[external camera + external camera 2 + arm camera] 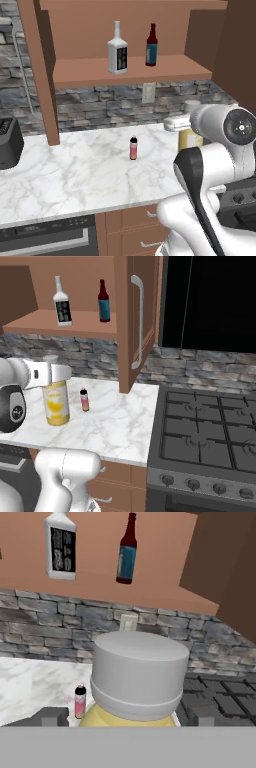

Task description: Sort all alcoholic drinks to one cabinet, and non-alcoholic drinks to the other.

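We see our gripper [122, 719] around the yellow juice bottle [56, 402]; we cannot tell if its jaws squeeze it.

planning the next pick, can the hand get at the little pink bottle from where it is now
Probably yes: the pink bottle stands alone on open counter, just beside the yellow bottle the hand is at.

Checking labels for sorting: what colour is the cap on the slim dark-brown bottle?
Red; the slim dark-brown bottle shows it best in the hand view.
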You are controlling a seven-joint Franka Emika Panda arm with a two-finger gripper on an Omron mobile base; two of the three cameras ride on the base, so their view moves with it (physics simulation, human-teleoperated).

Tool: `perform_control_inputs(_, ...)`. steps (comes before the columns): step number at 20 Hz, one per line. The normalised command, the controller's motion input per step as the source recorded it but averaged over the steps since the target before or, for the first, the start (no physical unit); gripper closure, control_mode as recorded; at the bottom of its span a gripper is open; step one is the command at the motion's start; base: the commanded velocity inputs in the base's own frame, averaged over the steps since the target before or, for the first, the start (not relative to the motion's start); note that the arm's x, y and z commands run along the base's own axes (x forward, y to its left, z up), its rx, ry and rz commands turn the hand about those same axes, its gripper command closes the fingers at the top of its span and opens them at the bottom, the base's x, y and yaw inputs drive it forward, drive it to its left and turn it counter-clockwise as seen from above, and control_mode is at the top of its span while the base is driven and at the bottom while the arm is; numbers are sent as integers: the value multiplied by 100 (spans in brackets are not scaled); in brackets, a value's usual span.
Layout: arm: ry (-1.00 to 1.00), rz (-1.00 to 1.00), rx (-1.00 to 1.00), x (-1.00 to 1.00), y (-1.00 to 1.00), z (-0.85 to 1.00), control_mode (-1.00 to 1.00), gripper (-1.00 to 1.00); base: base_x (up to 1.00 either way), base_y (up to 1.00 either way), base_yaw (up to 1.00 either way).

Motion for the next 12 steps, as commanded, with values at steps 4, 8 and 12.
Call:
perform_control_inputs(4, 4, 2, 8, -22, 0, 0, -100, 100, 0, 0, 0)
perform_control_inputs(8, 0, 0, 6, -13, 0, 0, -100, 100, 0, 0, 0)
perform_control_inputs(12, 0, 0, 0, -26, 0, 0, 100, 100, -17, 0, 0)
